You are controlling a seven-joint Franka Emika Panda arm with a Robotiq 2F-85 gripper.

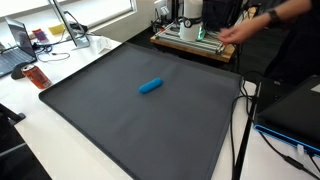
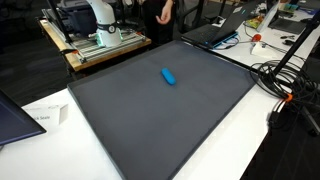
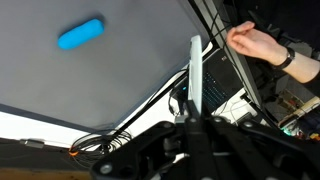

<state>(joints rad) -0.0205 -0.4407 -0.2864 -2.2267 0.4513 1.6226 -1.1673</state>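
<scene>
A small blue cylinder (image 1: 150, 86) lies on its side on a large dark grey mat (image 1: 110, 120). It shows in both exterior views (image 2: 168, 76) and at the upper left of the wrist view (image 3: 80, 34). My gripper (image 3: 196, 55) appears in the wrist view with its two fingers closed on a thin, pale thing. It is high above the mat's far edge, well away from the cylinder. The white arm (image 1: 192, 14) stands folded on a wooden platform (image 2: 85, 52) behind the mat.
A person stands beside the platform, with a hand (image 3: 255, 45) near the arm's base. Black cables (image 2: 285, 80) run along one side of the mat. A laptop (image 1: 15, 45), a papers-strewn desk and an orange can (image 1: 36, 75) lie beyond another side.
</scene>
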